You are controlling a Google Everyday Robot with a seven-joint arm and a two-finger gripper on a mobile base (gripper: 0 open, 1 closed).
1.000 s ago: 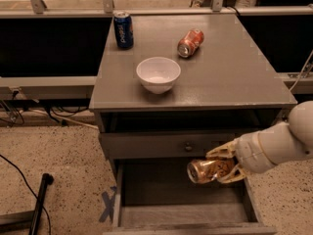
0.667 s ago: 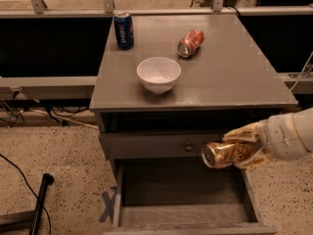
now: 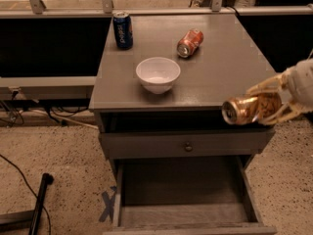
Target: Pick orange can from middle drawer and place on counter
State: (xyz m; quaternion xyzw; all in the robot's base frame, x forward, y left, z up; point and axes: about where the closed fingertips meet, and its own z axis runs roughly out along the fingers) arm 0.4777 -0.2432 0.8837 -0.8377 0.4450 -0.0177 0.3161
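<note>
Gripper is over on the right, clamped around the orange can, with one finger over the top and one under. The can is held sideways: its long axis runs roughly left-right, along the counter's front edge, and a silver end points left.

So the can is out of the middle drawer, which sits pulled open down below. It hangs in the air right at the front-right corner of the counter, and it looks just off the front edge rather than over the top, though depth is hard to call from this angle.

That's the relation the next move turns on: the counter surface lies behind and a bit left of the can. My guess is it needs to go back over that front edge and come down on the bare patch near the front-right corner. Only one arm here, so there's no question of which is nearer.

Head count:
- one orange can
- one red-orange can, on its side toward the back middle
- one blue can, upright at the back-left corner
- one white bowl, near the front edge, left of centre
- one closed drawer front with a knob, above the open drawer
</note>
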